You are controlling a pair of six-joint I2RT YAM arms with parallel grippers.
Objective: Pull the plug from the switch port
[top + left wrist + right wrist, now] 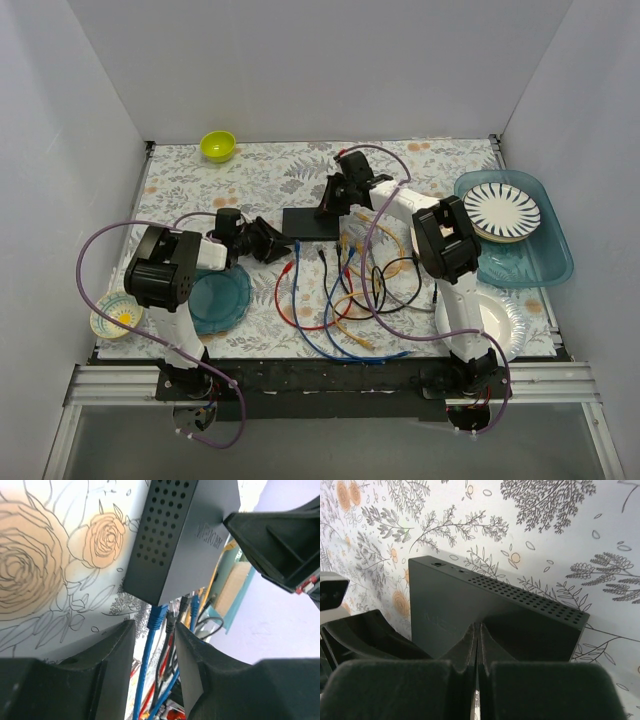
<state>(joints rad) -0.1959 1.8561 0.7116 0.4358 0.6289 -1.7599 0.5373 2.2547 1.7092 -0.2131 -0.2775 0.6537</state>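
Observation:
The switch [308, 223] is a flat dark box at mid-table, also in the left wrist view [180, 535] and the right wrist view [470, 605]. A blue plug [159, 616] sits in a socket at the switch's near-left corner, and its blue cable [297, 265] runs toward me. My left gripper [274, 243] is open just short of that corner; its jaws [155, 630] stand either side of the blue cable, below the plug. My right gripper [333, 205] is shut and empty, its tips [478, 627] resting on the switch's top.
Loose red, blue, yellow and black cables [350, 290] lie in front of the switch. A teal plate [220, 298] is near the left arm, a green bowl [218, 146] at the back left, a teal tray [545, 262] with a striped plate at the right.

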